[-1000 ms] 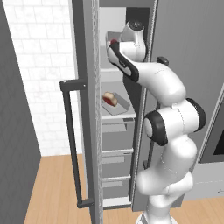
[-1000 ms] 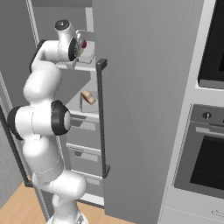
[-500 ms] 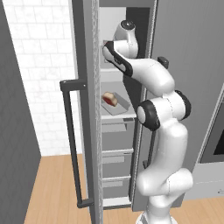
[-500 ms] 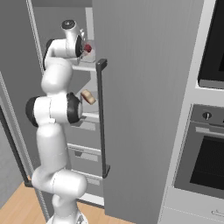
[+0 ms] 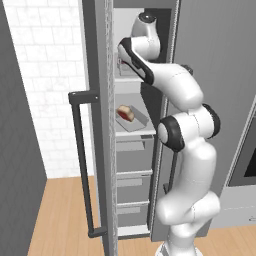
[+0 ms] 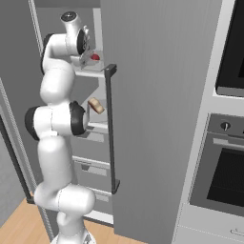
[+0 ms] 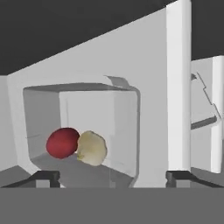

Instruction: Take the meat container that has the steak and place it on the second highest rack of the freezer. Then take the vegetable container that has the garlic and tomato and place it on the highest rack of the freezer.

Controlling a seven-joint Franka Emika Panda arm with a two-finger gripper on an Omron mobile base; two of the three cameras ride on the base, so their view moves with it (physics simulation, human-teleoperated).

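The freezer (image 5: 95,125) stands open. The vegetable container (image 7: 83,127) rests on its highest rack, holding the red tomato (image 7: 62,142) and the pale garlic (image 7: 92,148). My gripper (image 7: 112,176) is open, its fingertips (image 7: 46,175) spread wide just in front of the tray's near wall. From the right base view the tomato (image 6: 95,57) shows beside the gripper (image 6: 86,51) at the top shelf. One rack lower lies the meat container (image 5: 134,121) with the steak (image 5: 126,113), which also shows as the steak (image 6: 96,105) behind the door edge.
The freezer door (image 6: 152,119) with its dark bar handle (image 6: 110,128) stands close on the arm's left. Drawers (image 5: 132,150) sit under the shelves. A black-windowed wall oven (image 6: 231,47) and a lower oven (image 6: 224,176) are at the right. White tiled wall (image 5: 45,75) at the left.
The arm has reached up and deeper into the top shelf. The jaws went from shut on the vegetable container to wide apart, leaving the tray on the highest rack.
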